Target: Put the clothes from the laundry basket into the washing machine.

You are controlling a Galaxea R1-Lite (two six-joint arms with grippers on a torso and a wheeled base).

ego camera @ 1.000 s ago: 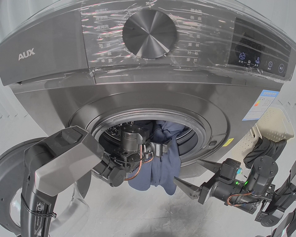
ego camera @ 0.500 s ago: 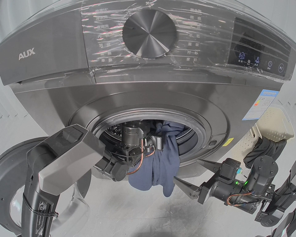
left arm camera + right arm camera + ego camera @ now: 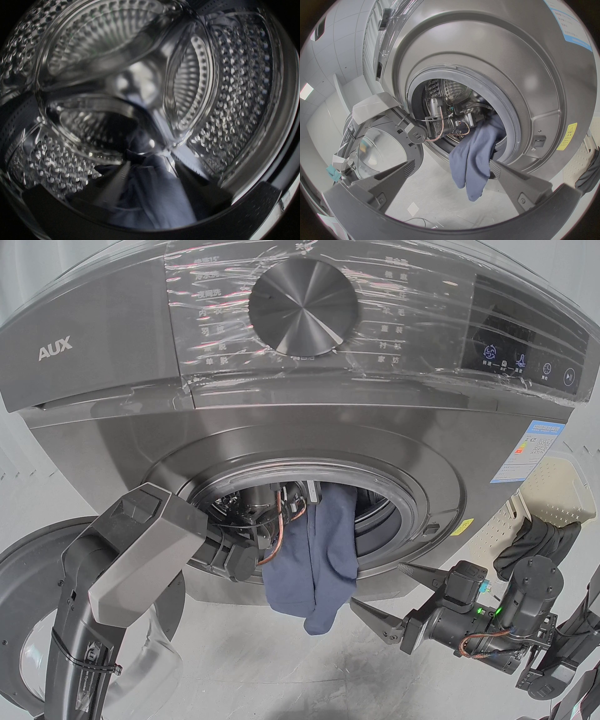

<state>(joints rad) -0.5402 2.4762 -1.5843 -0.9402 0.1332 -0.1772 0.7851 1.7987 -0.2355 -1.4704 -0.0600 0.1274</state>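
Note:
A blue garment (image 3: 319,552) hangs out over the lower rim of the washing machine's (image 3: 437,452) round opening, its end dangling above the floor. My left arm goes through the opening into the drum. Inside the drum, my left gripper (image 3: 150,162) is half open around a bunched part of the blue garment (image 3: 156,200). My right gripper (image 3: 376,584) stays open and holds nothing, low in front of the machine, right of the hanging cloth. From the right wrist, the blue garment (image 3: 472,156) shows beyond that open gripper (image 3: 450,162). A dark garment (image 3: 537,540) drapes over the cream laundry basket (image 3: 556,490).
The machine's door (image 3: 25,590) stands swung open at the left, beside my left arm. The laundry basket leans close to the machine's right side. Bare grey floor (image 3: 262,665) lies below the opening.
My left arm has pushed deeper into the drum, drawing the blue garment up and to the left. The right arm has not moved.

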